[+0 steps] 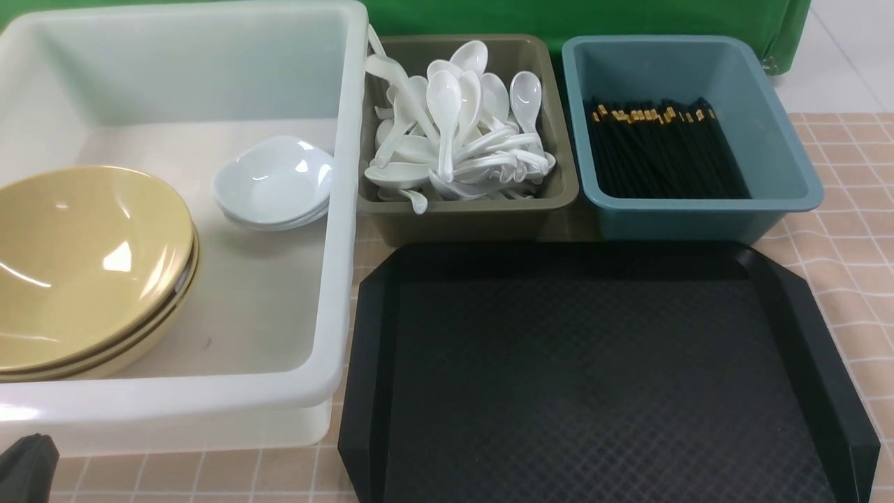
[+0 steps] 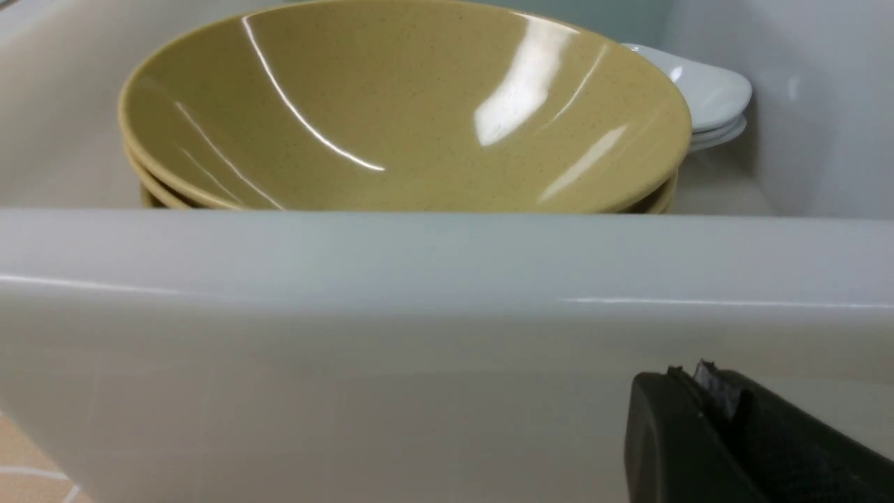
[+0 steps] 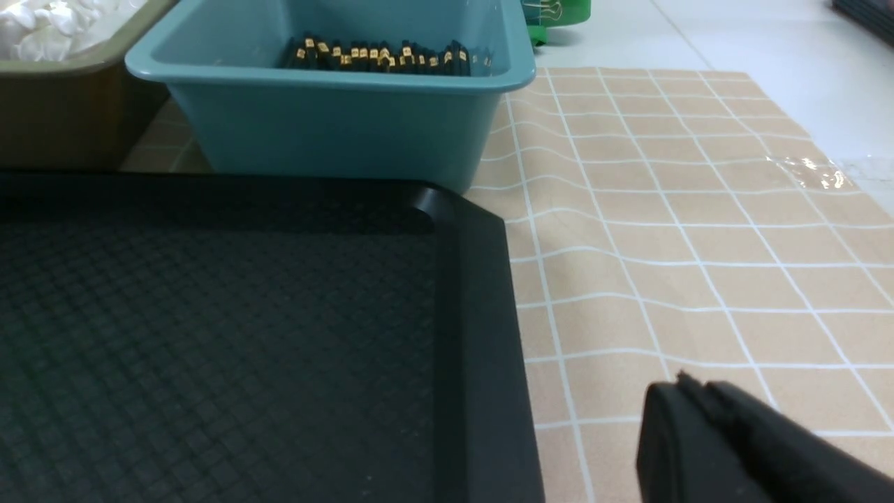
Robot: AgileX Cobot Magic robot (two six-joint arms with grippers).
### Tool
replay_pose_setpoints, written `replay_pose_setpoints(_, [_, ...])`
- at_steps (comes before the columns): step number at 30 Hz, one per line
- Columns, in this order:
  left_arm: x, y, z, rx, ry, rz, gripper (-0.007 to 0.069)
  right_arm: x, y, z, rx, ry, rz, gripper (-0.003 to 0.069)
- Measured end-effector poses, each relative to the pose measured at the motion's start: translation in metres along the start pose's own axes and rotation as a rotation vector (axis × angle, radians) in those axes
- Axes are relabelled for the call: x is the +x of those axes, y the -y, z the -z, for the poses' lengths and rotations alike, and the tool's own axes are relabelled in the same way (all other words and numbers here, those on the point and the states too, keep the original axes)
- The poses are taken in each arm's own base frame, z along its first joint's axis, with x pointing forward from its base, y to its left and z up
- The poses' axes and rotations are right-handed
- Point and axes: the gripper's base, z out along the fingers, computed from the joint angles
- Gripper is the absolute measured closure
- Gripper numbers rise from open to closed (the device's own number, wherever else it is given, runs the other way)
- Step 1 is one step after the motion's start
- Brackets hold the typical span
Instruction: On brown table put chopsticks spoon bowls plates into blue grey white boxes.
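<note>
The white box (image 1: pixel 335 209) holds stacked yellow bowls (image 1: pixel 84 265) and stacked small white plates (image 1: pixel 276 181). The grey box (image 1: pixel 468 209) holds many white spoons (image 1: pixel 454 133). The blue box (image 1: pixel 698 209) holds black chopsticks (image 1: pixel 660 150). My left gripper (image 2: pixel 688 381) is shut and empty, low in front of the white box's near wall (image 2: pixel 349 314); its tip shows at the front view's bottom left (image 1: pixel 28 464). The bowls (image 2: pixel 405 112) and plates (image 2: pixel 709 94) show over that wall. My right gripper (image 3: pixel 688 391) is shut and empty over the tablecloth, right of the tray; it is out of the front view.
A black tray (image 1: pixel 601 377) lies empty in front of the grey and blue boxes; its corner shows in the right wrist view (image 3: pixel 482 279). The checked tan tablecloth (image 3: pixel 698 244) lies bare to the right. A green backdrop (image 1: pixel 559 17) stands behind the boxes.
</note>
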Motion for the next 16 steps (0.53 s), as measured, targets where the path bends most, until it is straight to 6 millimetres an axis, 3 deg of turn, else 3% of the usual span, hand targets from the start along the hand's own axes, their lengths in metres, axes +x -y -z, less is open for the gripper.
replay_pose_setpoints(16, [0.0000, 0.0000, 0.0000, 0.000, 0.000, 0.000, 0.0623, 0.0000, 0.0000, 0.0000, 0.000, 0.000, 0.000, 0.0565])
